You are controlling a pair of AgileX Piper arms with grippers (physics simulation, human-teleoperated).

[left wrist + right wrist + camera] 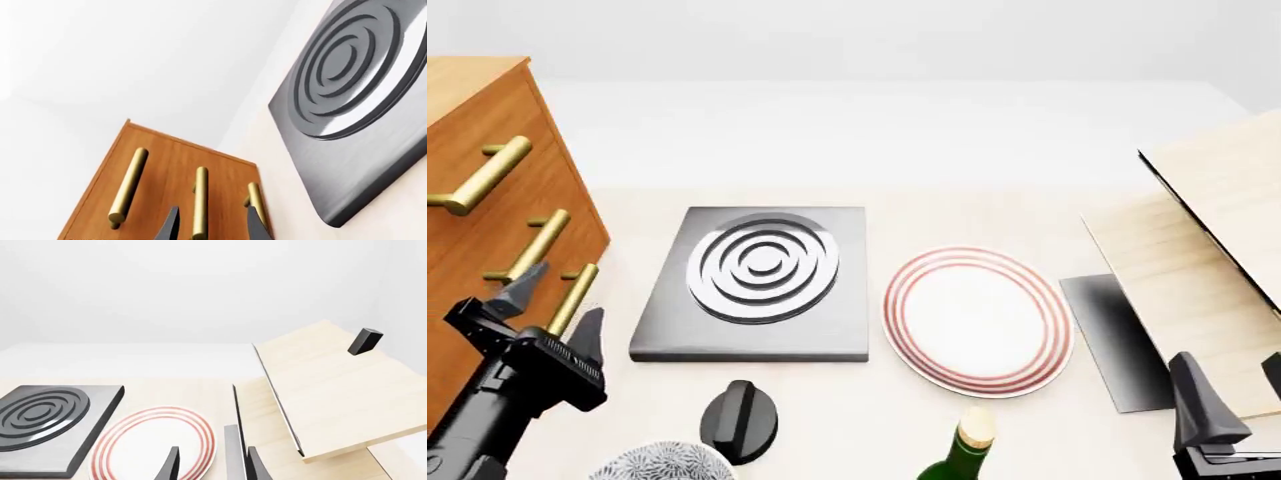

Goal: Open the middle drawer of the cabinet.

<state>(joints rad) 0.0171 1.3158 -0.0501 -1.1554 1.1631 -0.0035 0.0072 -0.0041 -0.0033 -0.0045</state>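
Middle drawer [510, 262] of the cabinet [481, 120], at the desk's left edge, looks shut and flush with its neighbours. The left gripper [554, 300] is spread open, fingers either side of its brass handle [534, 247], not clamped. Closing and pulling remain. The right gripper [1228, 400] sits open near the right corner, idle.

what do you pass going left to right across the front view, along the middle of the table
cabinet → left gripper → grey stove plate → red-rimmed plate → dark flat panel → pale wooden boards
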